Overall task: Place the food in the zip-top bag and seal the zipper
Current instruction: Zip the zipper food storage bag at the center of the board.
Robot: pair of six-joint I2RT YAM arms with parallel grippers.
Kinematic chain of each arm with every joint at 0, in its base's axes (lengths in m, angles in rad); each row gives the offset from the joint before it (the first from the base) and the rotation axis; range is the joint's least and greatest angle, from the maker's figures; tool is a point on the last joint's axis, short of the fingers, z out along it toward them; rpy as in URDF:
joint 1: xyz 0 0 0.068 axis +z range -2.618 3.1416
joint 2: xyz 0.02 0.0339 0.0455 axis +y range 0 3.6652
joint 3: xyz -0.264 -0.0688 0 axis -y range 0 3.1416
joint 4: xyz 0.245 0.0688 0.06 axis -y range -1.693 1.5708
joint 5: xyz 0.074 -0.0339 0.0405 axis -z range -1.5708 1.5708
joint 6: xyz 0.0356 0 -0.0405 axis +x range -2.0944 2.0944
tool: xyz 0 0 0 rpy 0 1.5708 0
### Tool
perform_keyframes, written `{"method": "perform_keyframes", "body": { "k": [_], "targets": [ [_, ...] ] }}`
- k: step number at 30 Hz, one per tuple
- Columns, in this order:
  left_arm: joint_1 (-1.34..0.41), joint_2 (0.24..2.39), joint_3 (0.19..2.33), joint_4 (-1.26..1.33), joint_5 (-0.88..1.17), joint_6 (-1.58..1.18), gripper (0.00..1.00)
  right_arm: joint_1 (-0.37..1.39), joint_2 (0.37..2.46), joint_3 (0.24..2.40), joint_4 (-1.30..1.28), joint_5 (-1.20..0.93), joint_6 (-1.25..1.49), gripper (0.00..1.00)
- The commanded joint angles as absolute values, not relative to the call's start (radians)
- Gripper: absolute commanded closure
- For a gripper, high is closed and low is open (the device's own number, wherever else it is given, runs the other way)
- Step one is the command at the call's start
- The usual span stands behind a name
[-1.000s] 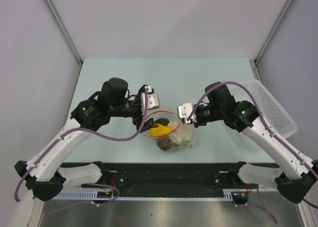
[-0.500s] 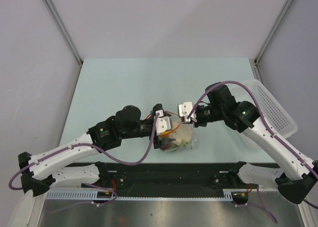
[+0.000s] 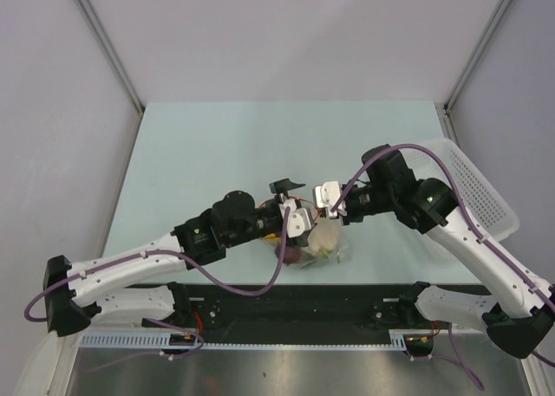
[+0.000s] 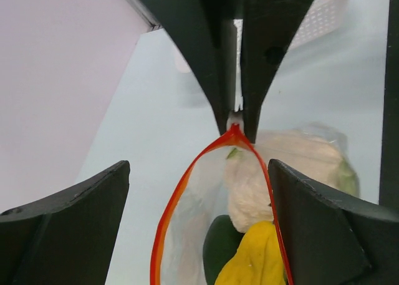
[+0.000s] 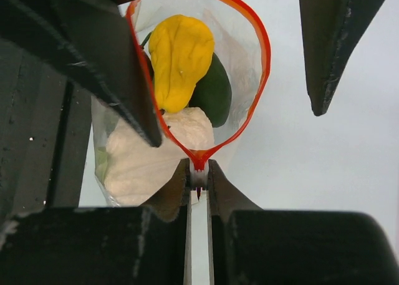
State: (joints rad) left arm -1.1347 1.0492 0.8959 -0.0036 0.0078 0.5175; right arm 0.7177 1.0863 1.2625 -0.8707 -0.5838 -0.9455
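**Asker:** What are your end effectors doing?

**Robot:** My right end effector (image 5: 198, 173) is pinched tight on one end of the zipper (image 5: 198, 155). My left end effector (image 4: 198, 173) is spread wide. It has one finger on each side of the gaping mouth and grips nothing. The zip-top bag (image 3: 328, 238) sits on the table (image 3: 217, 145) between my two arms, close to the near edge.

**Asker:** Which step is that?

**Robot:** Sealing, I judge. The food looks to be inside, but the orange-red strip stands open in a loop. Next, my left end effector needs to narrow onto the strip just beside the right one's pinch. Then it should run along to the far end while the right holds firm.

**Asker:** And the count?

**Robot:** There is one bag and one zipper. Inside I see one yellow piece (image 5: 177, 54), one dark green piece (image 5: 215, 95) and one cream piece (image 5: 149, 154). A lime green sliver (image 4: 348, 176) shows at the bag's edge. From above there is one dark red piece (image 3: 286, 254). That is probably five in all (the crinkled plastic blurs the last two).
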Motion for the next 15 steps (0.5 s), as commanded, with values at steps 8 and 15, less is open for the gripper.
{"method": "perform_keyframes", "body": {
  "k": [8,15],
  "targets": [
    [-1.005,1.114,0.996,-0.189,0.333,0.526,0.47,0.742,1.055,1.278,-0.864,-0.620,-1.060,1.00],
    [-0.983,1.118,1.009,-0.238,0.361,0.457,1.00,0.750,1.048,1.279,-0.839,-0.579,-1.036,0.95]
  ]
}}
